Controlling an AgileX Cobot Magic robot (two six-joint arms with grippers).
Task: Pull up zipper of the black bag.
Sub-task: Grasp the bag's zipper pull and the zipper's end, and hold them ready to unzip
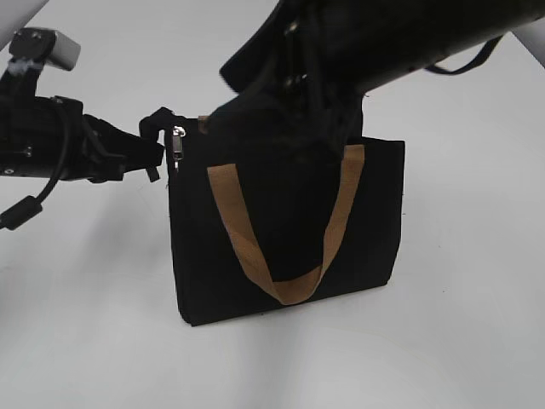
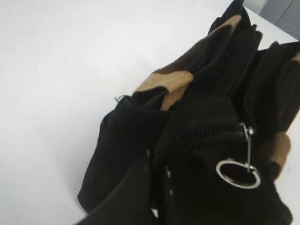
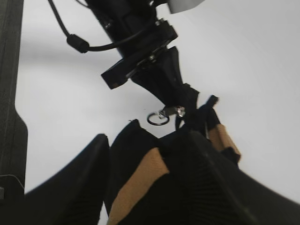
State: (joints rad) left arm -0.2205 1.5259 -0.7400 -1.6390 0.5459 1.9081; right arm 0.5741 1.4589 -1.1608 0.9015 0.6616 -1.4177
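Note:
The black bag (image 1: 366, 221) stands upright on the white table, with a tan handle (image 1: 228, 204) hanging down its front. The zipper's silvery ring pull (image 1: 179, 143) hangs at the bag's top left corner. It also shows in the left wrist view (image 2: 237, 173) beside the zip teeth (image 2: 201, 138), and in the right wrist view (image 3: 157, 119). My left gripper (image 1: 160, 146) (image 2: 158, 187) is shut on the bag's corner fabric next to the pull; the ring hangs free. My right gripper (image 1: 289, 119) (image 3: 145, 140) is open, its fingers in the air above the bag.
The white table (image 1: 460, 341) surrounds the bag on all sides. My right arm (image 1: 400, 34) comes down from the top right over the bag. The left arm's cable (image 1: 38, 200) loops at the left edge.

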